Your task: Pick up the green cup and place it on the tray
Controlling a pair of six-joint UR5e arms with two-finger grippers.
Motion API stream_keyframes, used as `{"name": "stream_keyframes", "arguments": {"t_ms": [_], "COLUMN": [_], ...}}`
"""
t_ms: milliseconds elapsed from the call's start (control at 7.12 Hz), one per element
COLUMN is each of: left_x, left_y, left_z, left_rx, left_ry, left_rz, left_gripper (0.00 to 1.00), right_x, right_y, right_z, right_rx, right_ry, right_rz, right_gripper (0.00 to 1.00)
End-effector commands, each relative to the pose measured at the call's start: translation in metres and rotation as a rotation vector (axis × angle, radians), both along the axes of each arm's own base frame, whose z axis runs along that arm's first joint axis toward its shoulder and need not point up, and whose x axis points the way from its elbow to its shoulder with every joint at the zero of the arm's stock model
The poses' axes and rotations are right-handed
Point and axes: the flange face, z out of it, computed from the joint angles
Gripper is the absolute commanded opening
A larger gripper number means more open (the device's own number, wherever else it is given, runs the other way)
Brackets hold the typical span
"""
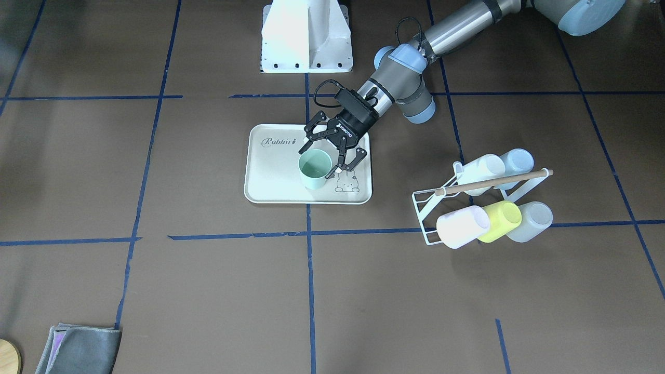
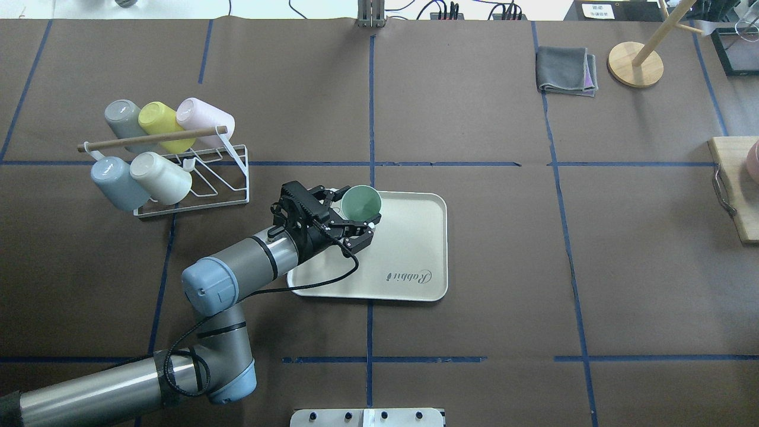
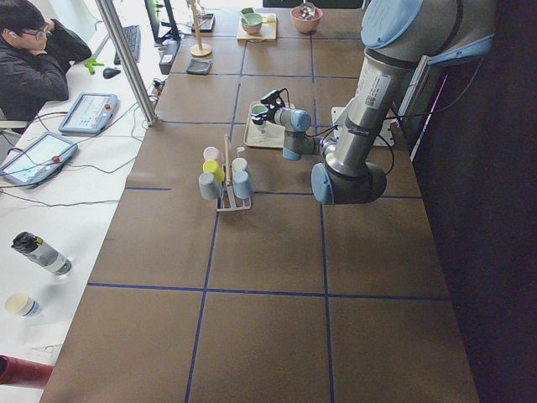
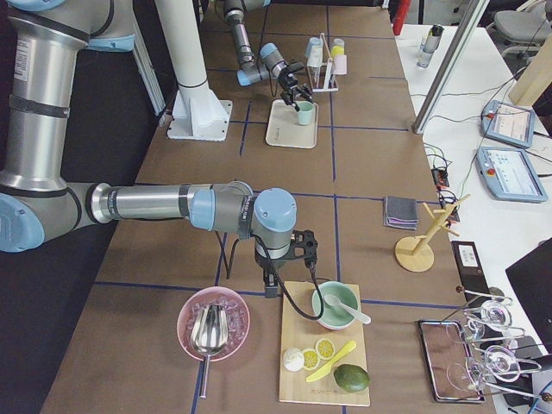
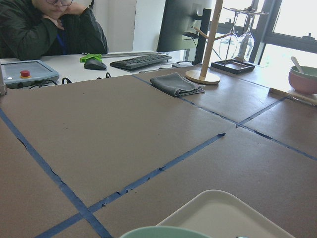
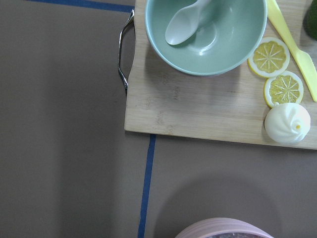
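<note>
The green cup stands upright, mouth up, on the cream tray, near the rabbit drawing. My left gripper hangs low over the tray, open, with its black fingers spread on either side of the cup's rim. The left wrist view shows the cup's rim at the bottom edge and a tray corner. My right gripper hovers far off beside a wooden board; it is open.
A white wire rack holds several cups on their sides, left of the tray in the overhead view. A folded grey cloth, a wooden stand and a board with a bowl lie towards the right end. A person sits at the desk.
</note>
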Motion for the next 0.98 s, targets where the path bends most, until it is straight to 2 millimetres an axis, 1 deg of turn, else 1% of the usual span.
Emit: {"name": "stream_keyframes", "arguments": {"t_ms": [0,281,421,561,702,842], "left_x": [0.000,0.000,0.000,-0.006,-0.020,-0.040], "left_y": [0.001,0.001,0.001,0.002,0.002,-0.013], "left_z": [0.000,0.000,-0.003,-0.014,-0.036,-0.045], "left_rx": [0.000,-0.001,0.001,0.010,0.026,0.045], "left_ry": [0.000,0.002,0.007,0.029,0.070,0.079], "left_rz": [0.001,0.001,0.001,0.000,-0.007,-0.018], "left_gripper": [0.87,0.93,0.98,0.99,1.00,1.00], "right_x": [0.000,0.000,0.000,0.000,0.000,0.000], "right_y": [0.000,0.000,0.000,-0.001,-0.001,-0.002], "right_z": [0.001,0.001,0.002,0.001,0.000,-0.001], "right_rx": [-0.001,-0.001,-0.004,-0.001,0.000,0.001], "right_ry": [0.000,0.000,0.000,0.000,0.000,0.000], "right_rz": [0.000,0.000,0.000,0.000,0.000,0.001], "right_gripper": [1.00,1.00,1.00,1.00,1.00,1.00]}}
